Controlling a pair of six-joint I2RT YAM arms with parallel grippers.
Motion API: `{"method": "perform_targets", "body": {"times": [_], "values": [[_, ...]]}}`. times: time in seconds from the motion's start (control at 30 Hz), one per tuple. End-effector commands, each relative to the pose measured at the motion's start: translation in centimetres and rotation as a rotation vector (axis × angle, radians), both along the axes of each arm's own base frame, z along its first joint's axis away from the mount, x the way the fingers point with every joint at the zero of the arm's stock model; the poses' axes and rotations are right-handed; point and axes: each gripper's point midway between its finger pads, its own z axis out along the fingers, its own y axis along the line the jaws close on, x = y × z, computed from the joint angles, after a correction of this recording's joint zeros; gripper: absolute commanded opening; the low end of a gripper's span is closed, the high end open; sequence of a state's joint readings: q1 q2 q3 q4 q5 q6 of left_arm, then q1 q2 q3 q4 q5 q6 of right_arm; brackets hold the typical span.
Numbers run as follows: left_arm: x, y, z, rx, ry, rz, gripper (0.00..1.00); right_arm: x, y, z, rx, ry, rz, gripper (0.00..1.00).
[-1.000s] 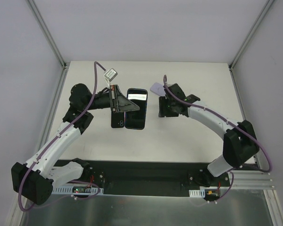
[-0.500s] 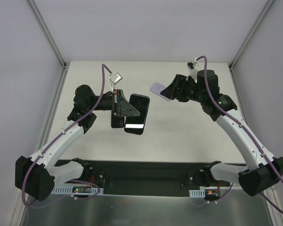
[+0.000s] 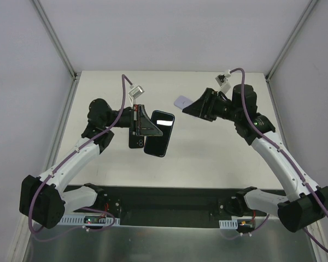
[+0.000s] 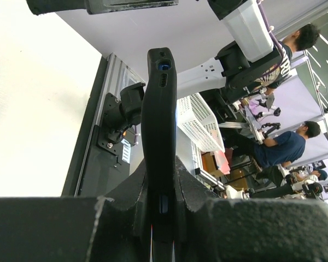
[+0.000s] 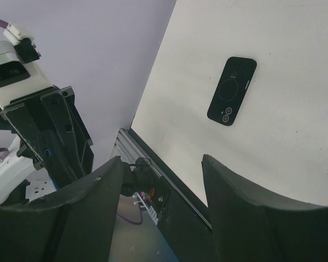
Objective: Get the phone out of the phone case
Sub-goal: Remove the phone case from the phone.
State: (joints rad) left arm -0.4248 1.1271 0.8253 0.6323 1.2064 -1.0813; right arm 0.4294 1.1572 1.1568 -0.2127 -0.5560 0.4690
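**Phone and case, mid-task.** The phone (image 3: 160,136) hangs tilted above the worktop (image 3: 218,155), held by the left gripper (image 3: 144,124), whose jaws pinch its two flat faces near the middle of one long side. The matte black case (image 4: 159,109) appears to be still on it, with blue showing through the edge cut-outs. The right gripper (image 5: 161,164) has its jaws spread with nothing between them, well apart from the phone. A second flat black piece (image 5: 232,90) with a ring and two lens holes lies on the worktop; whether it is a spare case cannot be told.

**Likely handling.** The phone is probably rigid and fairly light, its glass smooth and breakable. The case rim looks softer and is best peeled at a free corner.

**Against a second earlier.** The phone is turned slightly, and the right arm has swung up and back from the worktop
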Motion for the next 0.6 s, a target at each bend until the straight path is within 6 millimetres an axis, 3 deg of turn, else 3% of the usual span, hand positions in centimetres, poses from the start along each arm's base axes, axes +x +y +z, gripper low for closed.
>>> {"method": "perform_targets", "body": {"times": [0.0, 0.17, 0.57], "values": [[-0.5, 0.1, 2.1, -0.052, -0.149, -0.029, 0.0, -2.1, 0.5, 4.4, 0.087, -0.129, 0.08, 0.62], [-0.3, 0.0, 1.9, -0.049, -0.136, -0.03, 0.0, -3.3, 0.8, 5.3, 0.071, -0.176, 0.114, 0.62], [-0.3, -0.1, 2.0, -0.051, -0.137, -0.031, 0.0, -4.0, 2.3, 4.8, 0.003, -0.201, 0.163, 0.62]]}}
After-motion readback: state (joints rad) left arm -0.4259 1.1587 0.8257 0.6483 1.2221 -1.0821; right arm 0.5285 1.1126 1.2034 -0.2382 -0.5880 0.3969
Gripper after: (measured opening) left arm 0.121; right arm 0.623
